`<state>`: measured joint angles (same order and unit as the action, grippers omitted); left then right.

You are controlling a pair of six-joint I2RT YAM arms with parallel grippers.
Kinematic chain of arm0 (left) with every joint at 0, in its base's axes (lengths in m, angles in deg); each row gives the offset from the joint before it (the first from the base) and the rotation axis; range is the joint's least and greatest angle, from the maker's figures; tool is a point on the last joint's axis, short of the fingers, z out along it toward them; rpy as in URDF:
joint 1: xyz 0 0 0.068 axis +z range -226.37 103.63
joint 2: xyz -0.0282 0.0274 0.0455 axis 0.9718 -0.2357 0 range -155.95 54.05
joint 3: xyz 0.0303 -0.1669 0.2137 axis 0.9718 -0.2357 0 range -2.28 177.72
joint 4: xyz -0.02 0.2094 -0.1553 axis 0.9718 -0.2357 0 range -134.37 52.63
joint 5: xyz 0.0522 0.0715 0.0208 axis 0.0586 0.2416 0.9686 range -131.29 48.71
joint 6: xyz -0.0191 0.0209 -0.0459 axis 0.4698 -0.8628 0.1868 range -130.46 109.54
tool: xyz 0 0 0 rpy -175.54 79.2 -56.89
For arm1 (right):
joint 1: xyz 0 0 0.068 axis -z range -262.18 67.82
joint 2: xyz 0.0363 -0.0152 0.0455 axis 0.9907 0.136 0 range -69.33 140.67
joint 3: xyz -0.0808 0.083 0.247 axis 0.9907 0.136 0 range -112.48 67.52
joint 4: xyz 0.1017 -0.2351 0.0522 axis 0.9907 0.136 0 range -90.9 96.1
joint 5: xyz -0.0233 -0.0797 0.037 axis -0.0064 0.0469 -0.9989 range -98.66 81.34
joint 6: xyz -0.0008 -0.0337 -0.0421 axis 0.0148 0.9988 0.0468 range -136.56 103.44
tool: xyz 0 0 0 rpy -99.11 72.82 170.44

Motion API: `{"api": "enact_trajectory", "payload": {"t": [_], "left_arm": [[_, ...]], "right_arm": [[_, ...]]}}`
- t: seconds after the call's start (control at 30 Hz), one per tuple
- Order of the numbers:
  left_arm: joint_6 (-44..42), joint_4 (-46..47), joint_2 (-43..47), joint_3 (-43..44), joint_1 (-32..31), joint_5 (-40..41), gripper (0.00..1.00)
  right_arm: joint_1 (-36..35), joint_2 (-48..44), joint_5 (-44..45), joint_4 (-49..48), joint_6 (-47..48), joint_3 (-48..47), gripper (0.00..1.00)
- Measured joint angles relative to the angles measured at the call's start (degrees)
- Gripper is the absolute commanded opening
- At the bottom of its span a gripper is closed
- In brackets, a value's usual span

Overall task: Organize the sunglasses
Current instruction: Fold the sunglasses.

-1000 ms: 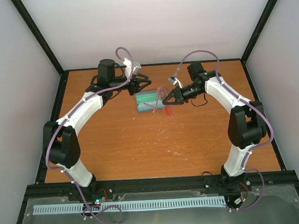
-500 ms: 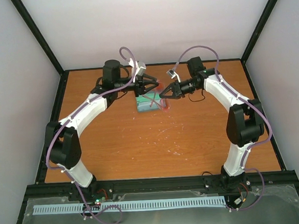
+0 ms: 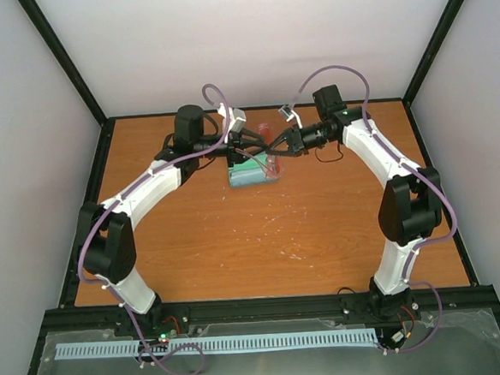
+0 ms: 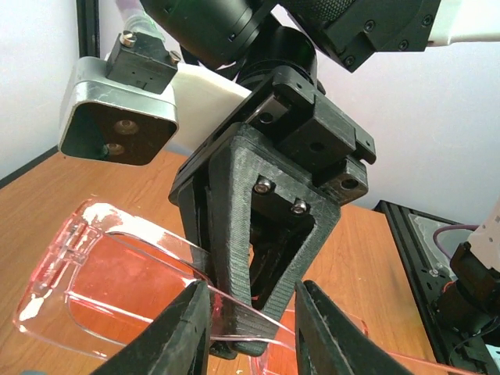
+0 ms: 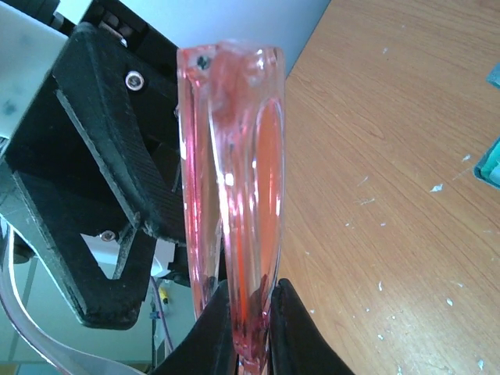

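Both arms rise from their bases at the near edge and bend inward at the elbow, so the two wrists meet nose to nose over the far middle of the table [image 3: 236, 240]. The left claw [image 3: 249, 145] points right and the right claw [image 3: 276, 144] points left. From above their tips look almost touching, and both are lifted off the wood. Purple cables [image 3: 213, 91] loop over each wrist.

The sunglasses [image 5: 234, 180] hang in the air between the two claws, a temple arm sticking out, reddish-pink and see-through. The right claw is pinched narrow on them. In its own wrist view the two fingers [image 5: 291, 328] squeeze the middle of the frame, and one half of the glasses stands straight up from the grip.

The left claw is only partly open. In the left wrist view its fingers [image 4: 186, 332] stand on either side of a thin pink edge of the frame, with gaps showing on both sides. I cannot tell whether either finger touches it. Behind that edge sits the black triangular body of the right claw, and up and to the left is the silver-grey housing of the right wrist camera [image 4: 117, 129].

Under the meeting point the blue-green case [image 3: 251, 175] lies flat on the table, with the glasses held above its right end.
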<state>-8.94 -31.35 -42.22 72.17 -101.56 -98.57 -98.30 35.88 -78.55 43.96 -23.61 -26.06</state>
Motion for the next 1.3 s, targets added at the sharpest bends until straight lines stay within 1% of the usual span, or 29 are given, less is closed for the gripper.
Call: {"api": "enact_trajectory", "payload": {"t": [0.13, 0.23, 0.3, 0.4, 0.47, 0.53, 0.57, 0.7, 0.83, 0.97, 1.17, 1.3], "left_arm": [[-0.9, -1.0, 0.0, 0.0, -0.1, 2.1, 0.33], [-0.9, -2.4, 0.0, 0.0, 1.6, 4.7, 0.31], [-0.3, -3.5, 0.0, -0.1, 4.3, 6.2, 0.30], [0.5, -4.9, 0.0, -0.1, 11.2, 8.1, 0.28], [0.7, -6.0, 0.0, -0.1, 14.4, 8.7, 0.27], [0.7, -7.0, 0.1, -0.1, 16.9, 8.9, 0.26], [0.7, -7.4, 0.4, -0.2, 17.1, 8.7, 0.26], [0.8, -8.3, 4.9, -2.7, 15.8, 5.4, 0.26], [-0.6, -9.9, 9.7, -3.3, 14.3, 3.4, 0.26], [-2.7, -10.8, 13.3, -3.4, 10.9, 2.6, 0.26], [-3.6, -11.3, 14.1, -5.7, 4.5, 1.8, 0.26], [-3.8, -12.1, 13.3, -6.2, 2.9, 1.7, 0.27]], "right_arm": [[0.0, 0.0, 1.4, 2.6, 1.9, 0.0, 0.05], [0.3, 0.0, 1.7, 3.6, 3.3, 1.4, 0.05], [0.7, 0.0, 1.5, 3.8, 3.8, 2.4, 0.05], [1.7, 0.0, 2.0, 3.8, 4.0, 4.0, 0.04], [2.8, 0.0, 3.0, 3.8, 4.0, 4.3, 0.03], [4.2, 0.0, 4.9, 3.7, 3.3, 4.3, 0.03], [4.7, 0.0, 5.9, 3.6, 3.0, 4.2, 0.03], [5.7, 2.8, 9.4, 3.4, 0.9, 0.7, 0.03], [5.5, 6.6, 11.6, 2.5, -1.6, -2.9, 0.03], [5.4, 8.3, 12.7, 2.0, -3.3, -4.9, 0.03], [4.0, 8.3, 12.7, 1.8, -4.6, -7.3, 0.03], [2.5, 8.3, 12.7, 1.9, -5.0, -7.6, 0.03]]}}
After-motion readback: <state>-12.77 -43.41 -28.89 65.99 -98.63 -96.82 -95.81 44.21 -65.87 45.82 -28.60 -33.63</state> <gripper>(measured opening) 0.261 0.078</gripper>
